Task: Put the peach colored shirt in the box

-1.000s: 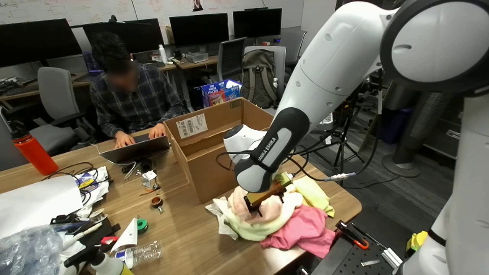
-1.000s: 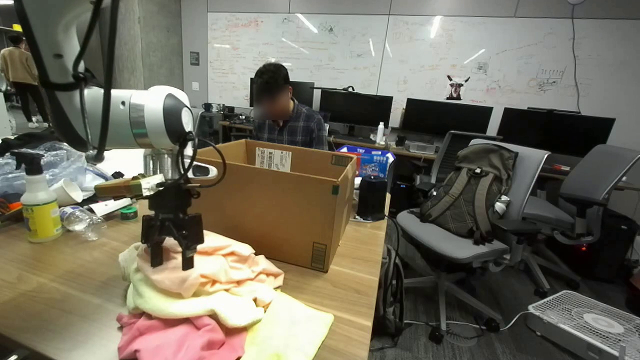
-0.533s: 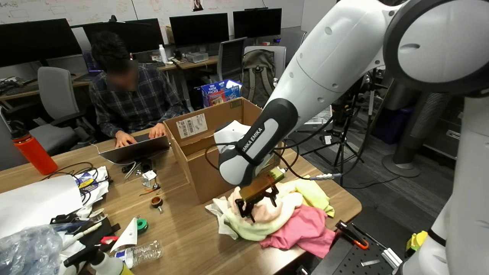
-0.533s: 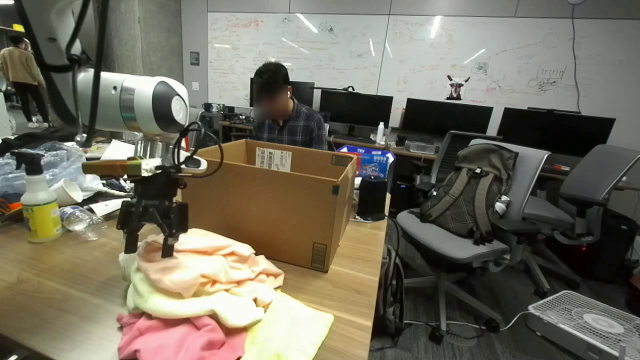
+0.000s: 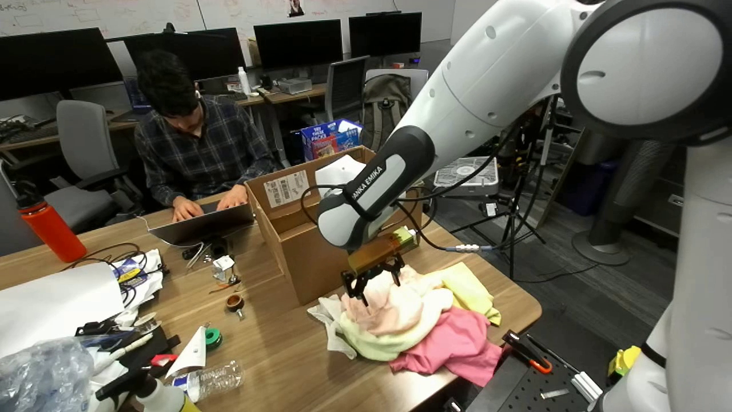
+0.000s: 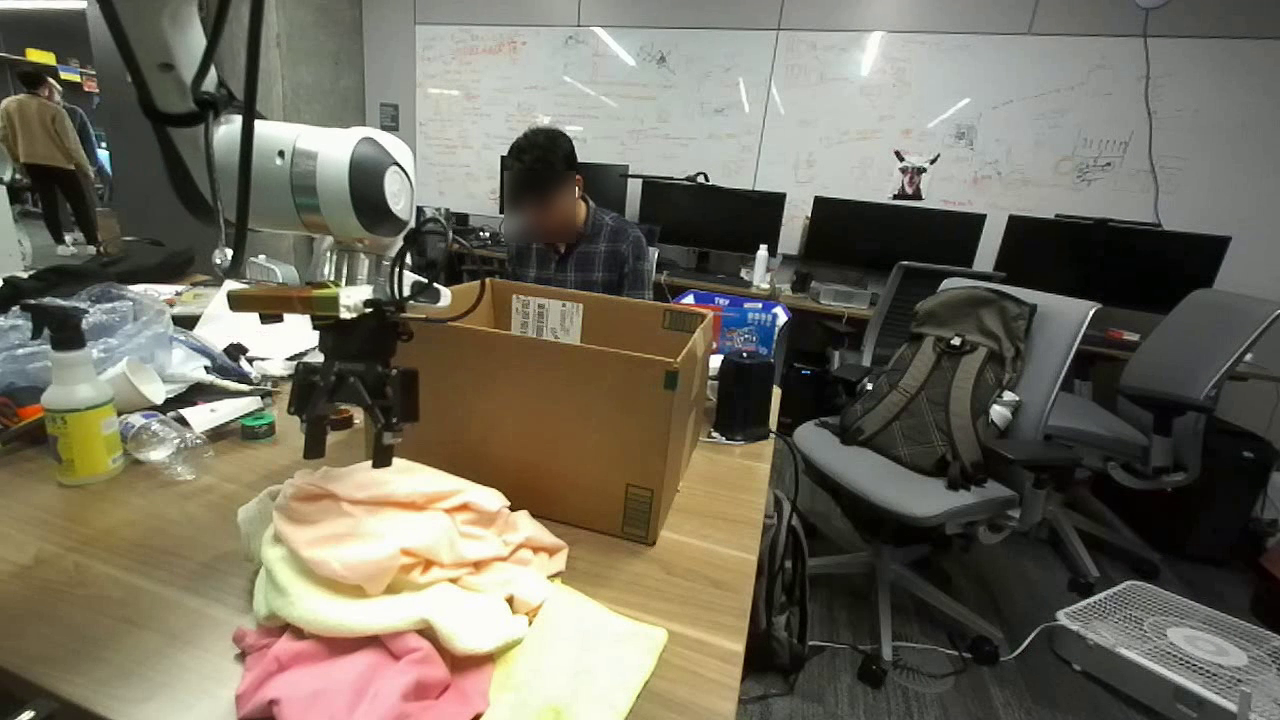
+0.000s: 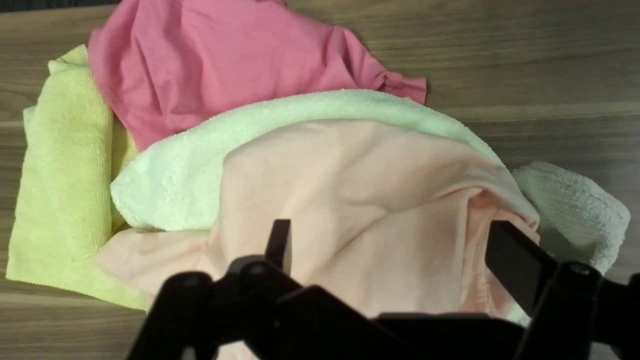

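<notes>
Peach shirt (image 6: 390,525), rumpled — beneath parted gripper (image 6: 348,458)

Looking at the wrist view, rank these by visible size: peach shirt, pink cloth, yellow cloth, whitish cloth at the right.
1. Peach colored shirt, clearly largest even with the gripper covering part of it
2. Pink cloth and yellow cloth: too close to rank surely
3. Whitish cloth, smallest visible patch
</notes>
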You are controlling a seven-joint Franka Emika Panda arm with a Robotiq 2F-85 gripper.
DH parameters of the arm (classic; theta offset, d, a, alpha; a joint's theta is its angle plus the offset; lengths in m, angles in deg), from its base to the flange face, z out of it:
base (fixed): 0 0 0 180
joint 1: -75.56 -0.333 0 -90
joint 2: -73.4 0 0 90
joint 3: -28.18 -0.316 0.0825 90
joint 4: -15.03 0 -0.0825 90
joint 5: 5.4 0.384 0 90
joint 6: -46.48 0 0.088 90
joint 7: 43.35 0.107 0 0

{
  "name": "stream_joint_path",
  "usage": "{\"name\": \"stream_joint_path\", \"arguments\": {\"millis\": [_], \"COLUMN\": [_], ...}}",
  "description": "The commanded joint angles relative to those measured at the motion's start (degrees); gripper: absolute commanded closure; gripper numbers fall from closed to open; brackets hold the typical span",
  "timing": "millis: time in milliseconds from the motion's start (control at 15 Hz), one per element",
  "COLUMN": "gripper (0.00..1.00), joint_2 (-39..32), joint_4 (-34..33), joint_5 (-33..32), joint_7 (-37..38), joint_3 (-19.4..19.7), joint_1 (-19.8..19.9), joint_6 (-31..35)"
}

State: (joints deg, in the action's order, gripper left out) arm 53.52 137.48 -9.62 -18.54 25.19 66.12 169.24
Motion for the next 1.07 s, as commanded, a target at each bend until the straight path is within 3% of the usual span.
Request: {"name": "stream_joint_path", "arguments": {"millis": [0,667,867,1000], "gripper": [0.00,0.00,0.00,0.00], "joint_2": [-2.0,-4.8,-3.3,-1.9], "joint_4": [-1.4,-2.3,-0.8,1.0], "joint_5": [1.0,4.4,6.0,7.4], "joint_7": [-0.4,-6.5,-7.3,-7.6], "joint_3": [0.7,-0.8,-1.3,-2.1], "joint_1": [0.2,0.9,0.5,0.2], "joint_6": [-1.4,-12.8,-7.8,-0.9]}}
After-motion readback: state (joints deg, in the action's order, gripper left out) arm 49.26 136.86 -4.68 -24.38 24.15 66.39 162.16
